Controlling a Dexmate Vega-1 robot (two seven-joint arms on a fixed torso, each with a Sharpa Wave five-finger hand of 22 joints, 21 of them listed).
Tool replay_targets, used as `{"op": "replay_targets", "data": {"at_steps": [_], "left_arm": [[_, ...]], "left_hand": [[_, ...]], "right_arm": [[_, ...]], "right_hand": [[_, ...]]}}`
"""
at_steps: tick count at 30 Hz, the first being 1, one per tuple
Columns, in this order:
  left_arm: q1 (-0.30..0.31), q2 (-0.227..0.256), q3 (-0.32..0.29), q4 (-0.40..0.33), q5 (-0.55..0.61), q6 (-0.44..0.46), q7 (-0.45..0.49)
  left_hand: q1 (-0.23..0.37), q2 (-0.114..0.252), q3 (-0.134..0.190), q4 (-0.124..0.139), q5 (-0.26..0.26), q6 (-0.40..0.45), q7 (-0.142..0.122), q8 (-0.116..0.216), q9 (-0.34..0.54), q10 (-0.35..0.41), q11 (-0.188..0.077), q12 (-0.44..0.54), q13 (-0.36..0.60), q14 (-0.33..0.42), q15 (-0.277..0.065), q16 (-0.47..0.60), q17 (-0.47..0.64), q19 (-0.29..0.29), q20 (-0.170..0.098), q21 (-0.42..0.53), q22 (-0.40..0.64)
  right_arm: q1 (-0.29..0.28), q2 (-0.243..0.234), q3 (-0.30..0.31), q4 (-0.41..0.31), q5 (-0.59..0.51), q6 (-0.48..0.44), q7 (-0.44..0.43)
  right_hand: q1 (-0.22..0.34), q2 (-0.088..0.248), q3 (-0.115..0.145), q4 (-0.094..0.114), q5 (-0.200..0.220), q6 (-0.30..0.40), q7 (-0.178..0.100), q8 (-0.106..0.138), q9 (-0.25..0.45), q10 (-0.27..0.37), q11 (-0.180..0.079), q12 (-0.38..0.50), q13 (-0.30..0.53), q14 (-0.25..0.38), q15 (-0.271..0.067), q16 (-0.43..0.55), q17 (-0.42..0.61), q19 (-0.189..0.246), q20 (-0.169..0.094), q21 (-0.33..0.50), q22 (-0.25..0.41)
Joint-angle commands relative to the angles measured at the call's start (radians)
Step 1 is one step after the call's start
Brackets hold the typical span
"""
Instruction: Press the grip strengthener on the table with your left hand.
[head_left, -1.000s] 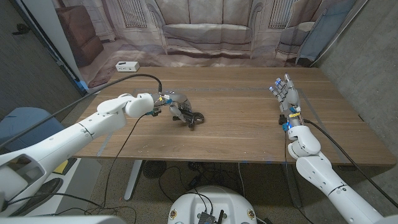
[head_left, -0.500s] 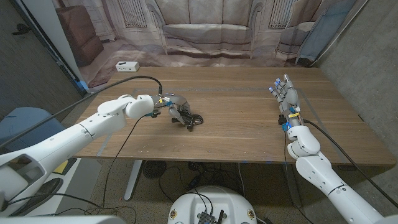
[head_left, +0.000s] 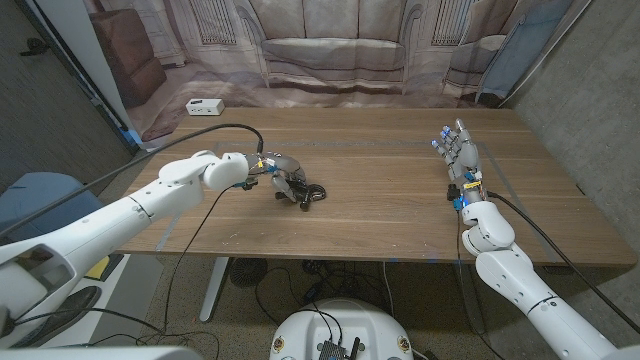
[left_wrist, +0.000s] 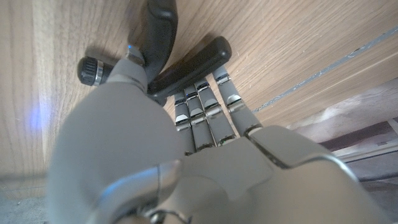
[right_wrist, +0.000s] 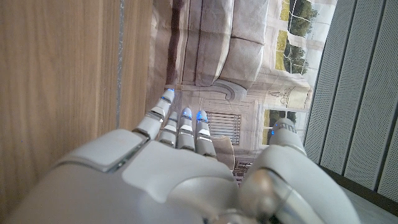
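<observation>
we have our left hand (head_left: 283, 174) closed around the grip strengthener (head_left: 308, 191) on the table's (head_left: 380, 215) left half, release seemingly underway; right hand (head_left: 462, 152) stands open, far right

A printed backdrop (head_left: 330, 40) of a sofa and panelled walls hangs behind the wooden bench (head_left: 380, 210); grey ribbed wall (head_left: 590, 110) right, cables (head_left: 300, 285) below.
</observation>
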Motion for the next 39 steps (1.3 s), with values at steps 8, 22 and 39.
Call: {"op": "replay_targets", "data": {"at_steps": [8, 22, 39], "left_arm": [[-0.016, 0.016, 0.005, -0.03, 0.055, -0.006, -0.052], [-0.007, 0.031, -0.009, -0.069, 0.073, 0.01, -0.091], [0.079, 0.056, -0.131, -0.105, -0.1, 0.013, 0.054]], "left_hand": [[-0.043, -0.002, -0.027, 0.006, 0.009, -0.085, -0.017, -0.021, -0.01, -0.082, 0.006, -0.029, -0.014, -0.105, 0.032, -0.009, -0.003, -0.066, 0.02, -0.044, 0.001], [-0.085, -0.01, -0.046, 0.005, 0.008, -0.192, 0.019, -0.025, -0.02, -0.186, 0.057, -0.037, -0.032, -0.222, 0.077, -0.011, -0.005, -0.132, 0.067, -0.097, -0.002], [-0.267, 0.093, -0.064, 0.113, 0.002, -0.213, 0.053, -0.01, -0.026, -0.176, 0.107, -0.013, -0.059, -0.206, 0.117, 0.013, -0.001, -0.118, 0.087, -0.133, -0.001]], "right_arm": [[0.008, 0.007, -0.008, 0.012, -0.004, 0.01, 0.006], [0.022, 0.01, -0.019, 0.016, -0.011, 0.005, 0.007], [0.02, 0.021, -0.024, 0.015, -0.027, 0.028, -0.001]], "right_hand": [[0.015, -0.001, -0.004, -0.001, 0.003, -0.005, -0.003, -0.001, 0.002, 0.005, 0.001, 0.005, 0.006, 0.009, 0.006, 0.008, 0.003, 0.009, 0.0, 0.002, 0.002], [0.016, -0.002, -0.005, -0.002, 0.003, -0.007, -0.003, -0.002, 0.002, 0.005, 0.0, 0.005, 0.006, 0.01, 0.005, 0.008, 0.003, 0.009, 0.001, 0.001, 0.002], [0.017, -0.002, -0.006, -0.002, 0.003, -0.01, -0.002, -0.003, 0.002, 0.005, 0.0, 0.004, 0.006, 0.009, 0.005, 0.007, 0.003, 0.008, 0.001, 0.001, 0.002]]}}
